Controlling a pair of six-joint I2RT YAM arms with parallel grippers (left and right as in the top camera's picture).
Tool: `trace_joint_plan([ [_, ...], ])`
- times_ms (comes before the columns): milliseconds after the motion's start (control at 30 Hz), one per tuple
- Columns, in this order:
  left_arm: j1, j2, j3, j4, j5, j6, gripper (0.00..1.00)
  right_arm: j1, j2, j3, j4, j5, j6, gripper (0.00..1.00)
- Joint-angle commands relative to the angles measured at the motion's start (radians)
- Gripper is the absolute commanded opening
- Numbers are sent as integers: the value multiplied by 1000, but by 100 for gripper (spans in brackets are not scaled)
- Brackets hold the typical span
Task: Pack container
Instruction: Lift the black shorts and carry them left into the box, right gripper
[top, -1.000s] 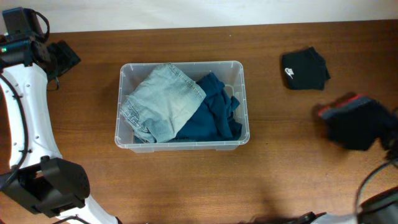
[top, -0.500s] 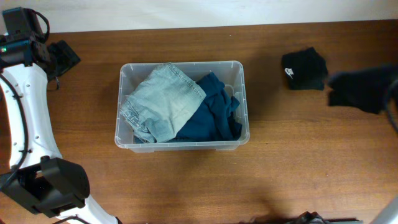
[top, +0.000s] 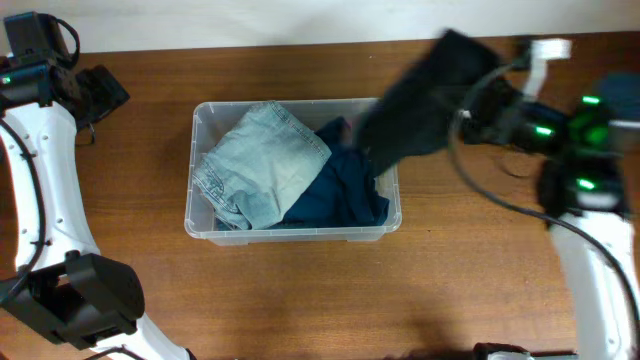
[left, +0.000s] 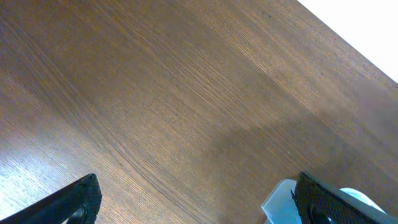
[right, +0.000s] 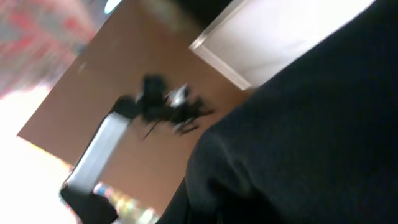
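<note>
Brown wooden table (top: 300, 300), clear round-cornered rectangular plastic container (top: 292, 232) holding pale denim (top: 262, 160) and dark blue cloth (top: 345, 190).
It lies just left of the right pincer (top: 468, 108), clamped on a black garment (top: 415, 105); left pincer (top: 108, 90) gapes, well apart.

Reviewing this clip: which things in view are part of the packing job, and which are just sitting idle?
Part of the job: container; light denim garment and dark blue garment inside it; black garment, held by the right gripper over the container's right end.
Idle: left gripper, jaws open over the bare wooden table.
</note>
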Motion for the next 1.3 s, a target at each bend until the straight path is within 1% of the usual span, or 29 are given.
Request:
trace_joint_plan([
  [0,0,4,6,-1,-5,-13,99,138,54,23,106,-13,45,4],
  [167,0,4,6,-1,-5,-13,99,271,163,23,232,-13,91,4],
  [400,0,4,6,-1,-5,-13,99,393,317,23,339,-16,91,4],
  [567,0,4,6,-1,-4,-13,99,440,389,23,384,29,108,4],
  [633,0,4,6,-1,-5,-13,99,446,399,24,430,48,131,4],
  [800,0,4,6,-1,-4,-13,99,445,399,77,539,11,188,4],
  [900,0,4,6,-1,-5,-13,99,445,400,108,538,-17,175,4],
  [1033,0,4,6,-1,-5,-13,99,446,407,108,497,-39,96,4],
  [1100,0,4,6,-1,-4,-13,99,445,418,108,465,-39,79,4],
  [1267,0,4,6,-1,-5,-13,99,436,462,108,454,-39,55,4],
])
